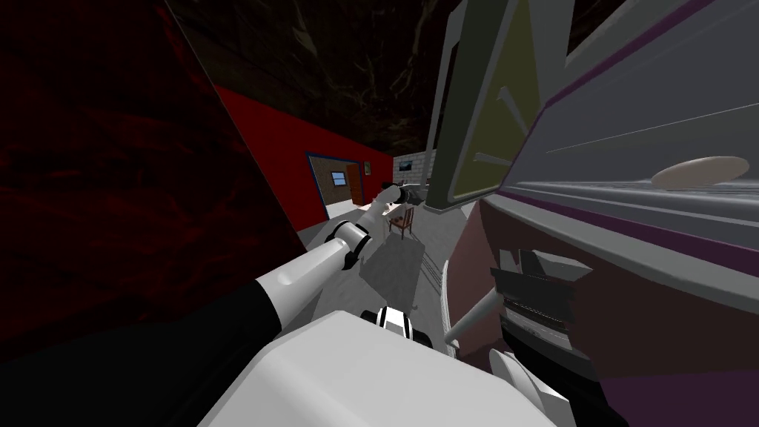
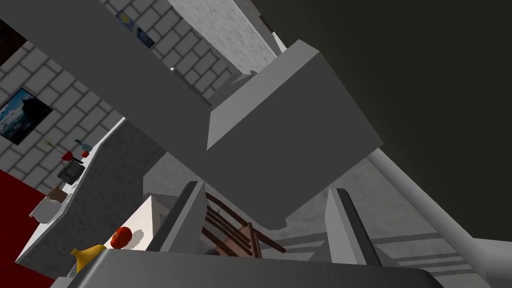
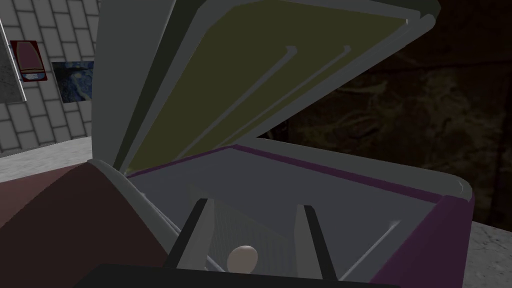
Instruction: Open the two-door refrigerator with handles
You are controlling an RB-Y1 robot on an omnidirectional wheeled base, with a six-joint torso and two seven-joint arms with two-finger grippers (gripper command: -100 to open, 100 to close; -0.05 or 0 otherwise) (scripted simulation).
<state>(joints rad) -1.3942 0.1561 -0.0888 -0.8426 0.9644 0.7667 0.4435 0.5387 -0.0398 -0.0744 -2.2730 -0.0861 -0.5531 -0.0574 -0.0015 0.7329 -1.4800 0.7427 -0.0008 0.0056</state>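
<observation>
Maroon-purple refrigerator point(image 1: 593, 319) is at 3 o'clock in the head view, close by. One door point(image 1: 482, 111) is swung open at 1 o'clock, grey with an olive inner panel, and exposes a grey compartment with a purple rim. The right gripper point(image 3: 254, 204) points into that compartment, fingers spread, released, grasping nothing. A beige rounded object point(image 3: 242, 259) inside shows low between its fingers. The left arm is extended toward 12 o'clock, with the left gripper point(image 1: 404, 193) at the open door's far edge. In its wrist view the fingers point(image 2: 345, 225) are spread, released. A grey block point(image 2: 290, 140) is just ahead, one corner dipping between them; cannot tell whether it touches. A wooden chair point(image 1: 402, 220) stands on the floor beyond. A white bench point(image 2: 142, 220) beside one finger carries a red fruit point(image 2: 121, 236).
</observation>
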